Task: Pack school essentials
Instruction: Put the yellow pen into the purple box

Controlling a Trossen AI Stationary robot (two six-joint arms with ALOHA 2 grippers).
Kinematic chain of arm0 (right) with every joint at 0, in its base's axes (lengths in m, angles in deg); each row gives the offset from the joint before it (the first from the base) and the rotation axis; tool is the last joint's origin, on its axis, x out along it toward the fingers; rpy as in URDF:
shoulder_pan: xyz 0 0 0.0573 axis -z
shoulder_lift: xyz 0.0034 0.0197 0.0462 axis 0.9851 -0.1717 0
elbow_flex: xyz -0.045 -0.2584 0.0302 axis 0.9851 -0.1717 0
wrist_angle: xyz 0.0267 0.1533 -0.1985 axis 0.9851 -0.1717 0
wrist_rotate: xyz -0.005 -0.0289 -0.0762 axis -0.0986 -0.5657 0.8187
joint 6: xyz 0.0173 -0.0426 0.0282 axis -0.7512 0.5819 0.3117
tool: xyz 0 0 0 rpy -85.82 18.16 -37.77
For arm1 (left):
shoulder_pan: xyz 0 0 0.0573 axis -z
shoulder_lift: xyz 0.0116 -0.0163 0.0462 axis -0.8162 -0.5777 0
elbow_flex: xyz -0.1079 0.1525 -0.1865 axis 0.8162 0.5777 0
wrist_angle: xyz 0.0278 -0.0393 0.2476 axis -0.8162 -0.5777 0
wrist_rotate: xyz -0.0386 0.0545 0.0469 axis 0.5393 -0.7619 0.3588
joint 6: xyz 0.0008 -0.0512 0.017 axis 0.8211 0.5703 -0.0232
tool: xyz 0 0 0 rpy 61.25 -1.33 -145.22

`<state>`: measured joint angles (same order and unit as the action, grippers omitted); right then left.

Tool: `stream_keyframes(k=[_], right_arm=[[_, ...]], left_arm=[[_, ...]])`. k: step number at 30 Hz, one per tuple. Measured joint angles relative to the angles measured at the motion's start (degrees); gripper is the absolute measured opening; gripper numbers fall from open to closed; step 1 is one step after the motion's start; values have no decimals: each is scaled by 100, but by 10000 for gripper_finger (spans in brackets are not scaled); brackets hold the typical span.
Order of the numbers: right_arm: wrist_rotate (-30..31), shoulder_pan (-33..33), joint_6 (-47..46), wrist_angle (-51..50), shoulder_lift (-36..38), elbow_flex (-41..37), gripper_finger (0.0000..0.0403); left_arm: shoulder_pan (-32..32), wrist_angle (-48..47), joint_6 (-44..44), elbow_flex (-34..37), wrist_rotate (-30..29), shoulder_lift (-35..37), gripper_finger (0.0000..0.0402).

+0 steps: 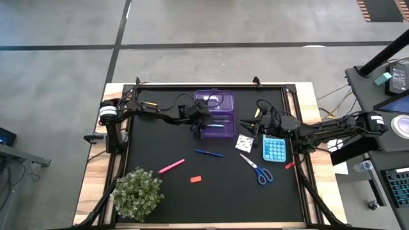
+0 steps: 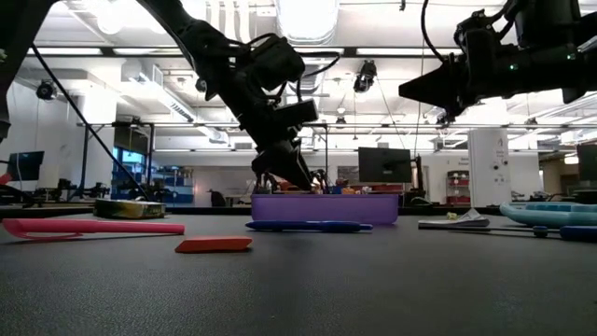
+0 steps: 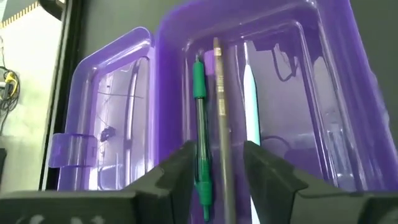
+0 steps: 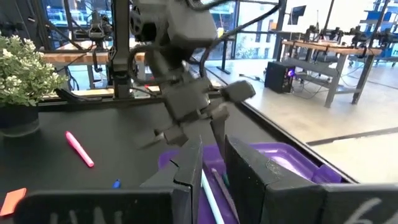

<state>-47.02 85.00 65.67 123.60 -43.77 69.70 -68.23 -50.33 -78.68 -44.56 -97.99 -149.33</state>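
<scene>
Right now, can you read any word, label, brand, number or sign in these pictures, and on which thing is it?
None can be read.
Blue calculator: its keys are too small to read.
White patterned square: dark marks only, no legible text.
Grey pencil in the purple case: no lettering can be made out.
Monitors in the room behind: blurred.

It looked like a robotics lab or workshop: ceiling strip lights (image 2: 140,89), monitors (image 2: 384,163), workbenches (image 4: 323,53) with equipment, and what seemed a concrete floor (image 1: 57,64).
</scene>
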Motion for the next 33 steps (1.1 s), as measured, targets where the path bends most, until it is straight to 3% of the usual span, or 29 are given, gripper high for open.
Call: stream_keyframes(k=[7, 14, 18, 23, 28, 33], right_arm=[[40, 0, -783, -300, 0, 2, 59], [59, 2, -1285, -828, -2, 294, 59], [275, 1, -1568, -1910, -6, 883, 59], [986, 2, -2354, -3973, -13, 1856, 59], [1097, 2, -3191, -5400, -13, 2597, 59], [1107, 2, -3811, -5952, -13, 2932, 59]], left_arm=[[108, 246, 448, 133, -9, 597, 123], [318, 1738, 454, 892, -7, 1277, 123], [380, 2901, 455, 1472, -4, 1610, 123], [385, 4066, 456, 2081, -7, 1959, 123], [374, 4603, 447, 2449, -59, 2261, 123], [372, 4617, 407, 2547, -488, 2488, 123]])
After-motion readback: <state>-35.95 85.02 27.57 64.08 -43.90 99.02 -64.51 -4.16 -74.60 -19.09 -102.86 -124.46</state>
